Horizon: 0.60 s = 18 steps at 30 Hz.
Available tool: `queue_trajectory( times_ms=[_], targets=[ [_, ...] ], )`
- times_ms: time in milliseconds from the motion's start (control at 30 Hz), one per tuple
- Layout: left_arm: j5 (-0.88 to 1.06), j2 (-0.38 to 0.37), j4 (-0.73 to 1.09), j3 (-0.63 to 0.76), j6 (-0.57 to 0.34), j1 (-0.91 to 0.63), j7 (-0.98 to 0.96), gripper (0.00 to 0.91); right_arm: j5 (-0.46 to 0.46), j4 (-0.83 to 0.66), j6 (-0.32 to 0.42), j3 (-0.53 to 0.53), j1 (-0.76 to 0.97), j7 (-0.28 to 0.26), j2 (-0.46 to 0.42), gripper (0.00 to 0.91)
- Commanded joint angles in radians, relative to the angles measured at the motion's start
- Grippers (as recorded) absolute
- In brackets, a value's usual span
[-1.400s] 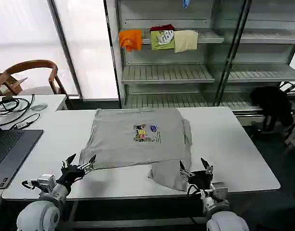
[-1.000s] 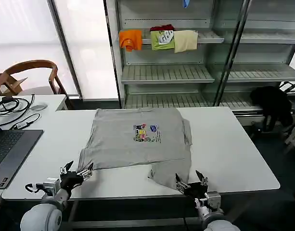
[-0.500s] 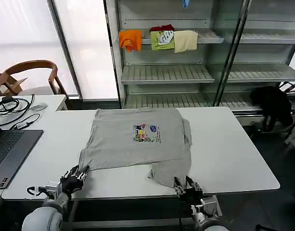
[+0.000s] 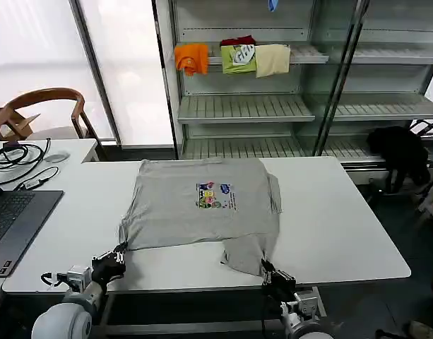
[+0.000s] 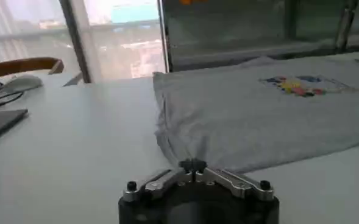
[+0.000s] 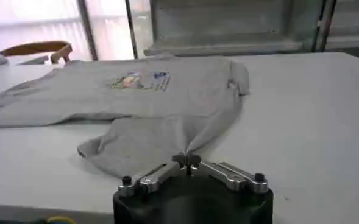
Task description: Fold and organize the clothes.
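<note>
The clothes here are one light grey shirt (image 4: 202, 212) with a small multicoloured chest print (image 4: 215, 195). It lies spread on the white table (image 4: 329, 212), with a flap reaching toward the near edge on the right. My left gripper (image 4: 117, 256) is at the shirt's near left corner and is shut on that fabric (image 5: 258, 115), the fingertips (image 5: 192, 164) pinched together. My right gripper (image 4: 265, 268) is at the near right flap, shut on its edge; the cloth (image 6: 167, 103) puckers into the closed gripper (image 6: 186, 160).
A laptop (image 4: 11, 219) and cables (image 4: 18, 155) lie on the left of the table, with a wooden chair (image 4: 39, 106) behind. A shelf rack at the back holds folded orange (image 4: 192, 58), green and cream garments. A black bundle (image 4: 400, 152) sits at the right.
Both grippers were open above the near hem. They dropped toward the table edge and shut on the shirt's near corners. The fabric has drawn up slightly at both pinches.
</note>
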Motion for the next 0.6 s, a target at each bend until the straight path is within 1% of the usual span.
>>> queue_trajectory(
  times_ms=[33,167,333,367,433,600],
  targets=[
    [-0.143,-0.007,0.014,0.000,-0.044,-0.115,-0.003,0.000,0.053,-0.061,0.093,0.007,0.167,0.040,0.051,0.000],
    [-0.151,-0.016,0.071,0.012,-0.031,-0.210,-0.033,0.000,0.049,-0.170,0.068,0.009,0.305,0.059,0.068,0.000],
    [-0.185,-0.029,0.162,0.024,-0.004,-0.349,-0.097,0.000,0.049,-0.295,0.021,0.019,0.494,0.059,0.093,0.000],
    [-0.183,-0.031,0.175,0.025,-0.002,-0.365,-0.105,0.000,0.049,-0.304,0.016,0.019,0.505,0.060,0.094,0.000],
    [-0.170,-0.035,0.215,0.031,0.001,-0.402,-0.121,0.000,0.049,-0.373,0.007,0.018,0.576,0.068,0.099,0.000],
    [-0.128,-0.034,0.287,0.031,0.000,-0.442,-0.116,0.000,0.030,-0.474,0.007,0.026,0.640,0.066,0.102,0.000]
  ],
)
